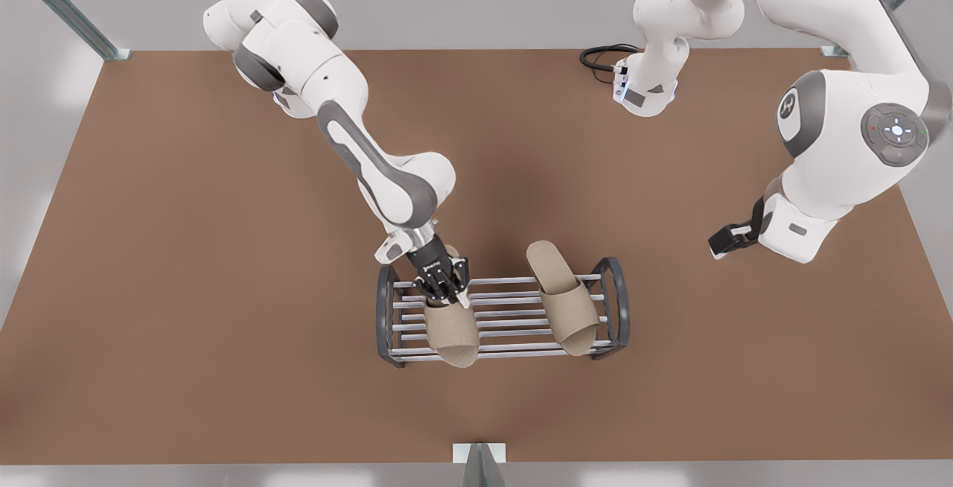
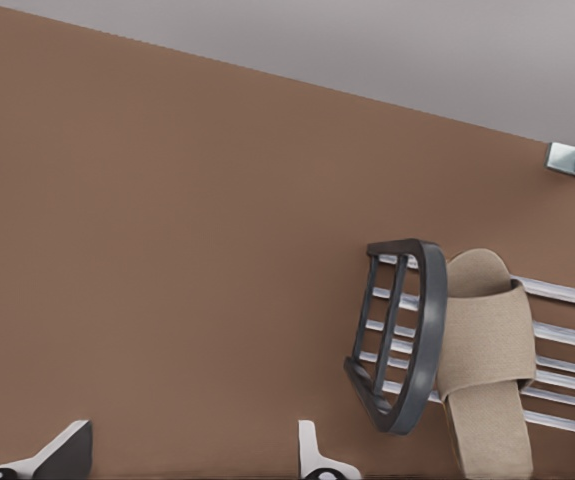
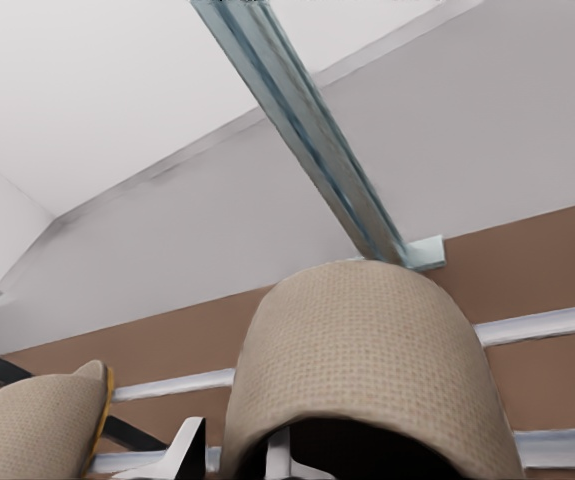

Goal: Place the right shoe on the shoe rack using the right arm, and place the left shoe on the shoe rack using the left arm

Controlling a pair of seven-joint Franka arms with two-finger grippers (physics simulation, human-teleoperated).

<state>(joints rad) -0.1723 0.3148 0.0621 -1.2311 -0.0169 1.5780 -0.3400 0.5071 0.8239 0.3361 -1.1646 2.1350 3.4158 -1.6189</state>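
Look at the shoe rack [image 1: 503, 317] first. It sits on the brown table [image 1: 186, 286], near the front edge and about in the middle.

Your right gripper [image 1: 450, 290] is down at the rack, at the end on the front view's left. It is pinched on the right shoe [image 1: 452, 330]. In the right wrist view you can see one fingertip [image 3: 192, 445] just outside the shoe's top band and the other one tucked under it, so the band sits between them. The tan shoe lies across the silver bars, and its toe pokes out past the front bar.

The left shoe [image 1: 562, 297] lies on the same rack, at the end on the front view's right (right beside the dark end frame [image 2: 407, 330]). It is a bit slanted. Nothing is touching it. The two shoes are apart, with bare bars between them.

Your left gripper [image 1: 726, 239] waits off to the front view's right, well away from the rack. Its fingers [image 2: 62, 450] are spread wide with nothing between them.
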